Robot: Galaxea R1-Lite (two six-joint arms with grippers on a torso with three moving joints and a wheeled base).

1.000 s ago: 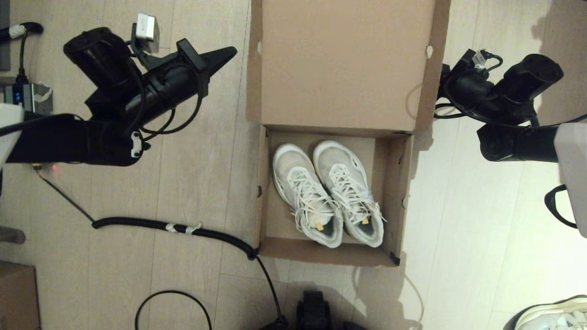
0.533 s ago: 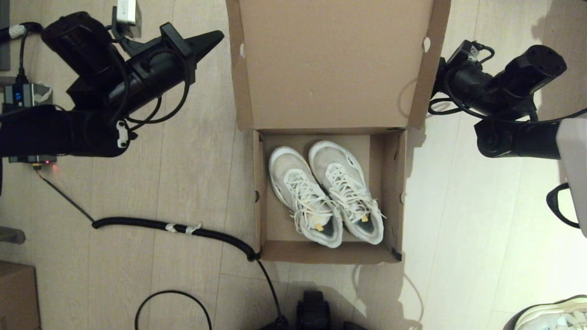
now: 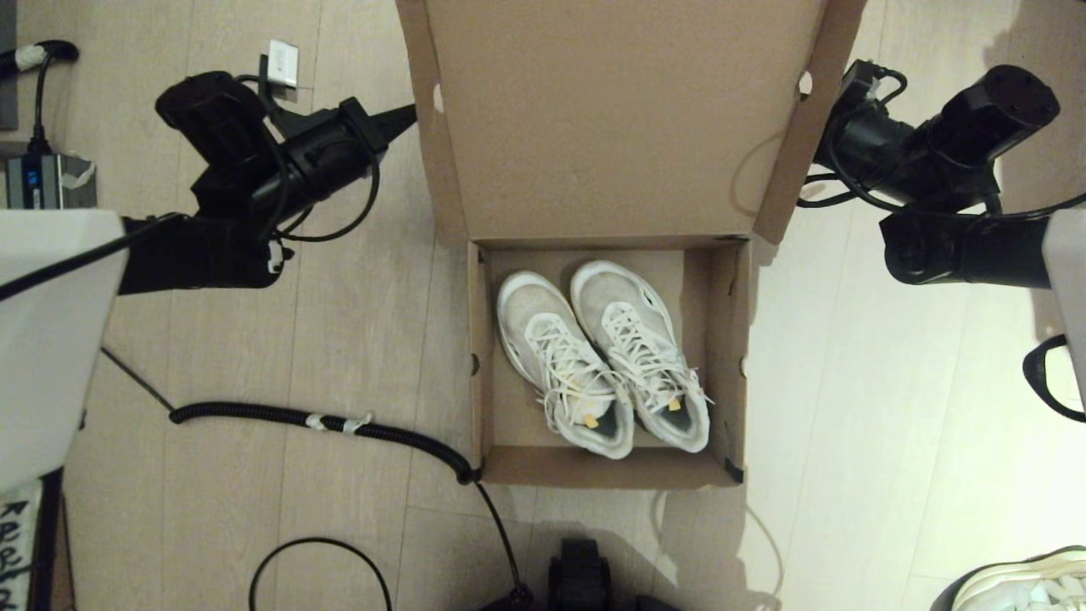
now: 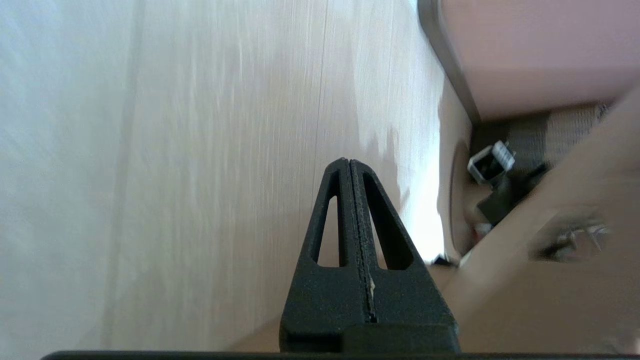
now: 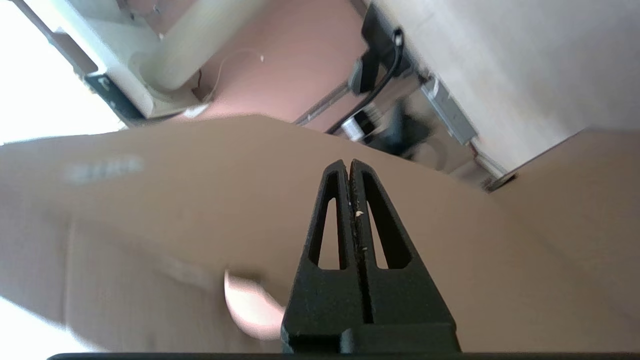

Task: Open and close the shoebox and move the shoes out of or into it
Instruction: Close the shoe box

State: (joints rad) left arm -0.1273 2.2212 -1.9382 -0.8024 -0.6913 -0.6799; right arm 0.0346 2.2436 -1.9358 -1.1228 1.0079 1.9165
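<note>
The shoebox stands open on the floor, its lid raised on the far side. The shoes lie side by side inside the shoebox, toes toward the lid hinge, heels near the front wall. A coiled black cable runs across the floor to the shoebox's near left corner. A lone white sneaker sits at the floor's near right corner.

The left gripper reaches in from the left, its tip at the lid's left flap; its fingers are pressed together, holding nothing. The right gripper is behind the lid's right flap, likewise closed on nothing, with the cardboard just beyond its tip.

Since half a second ago, the lid has tilted further up and toward the camera, and the left arm has moved inward to meet its edge.
</note>
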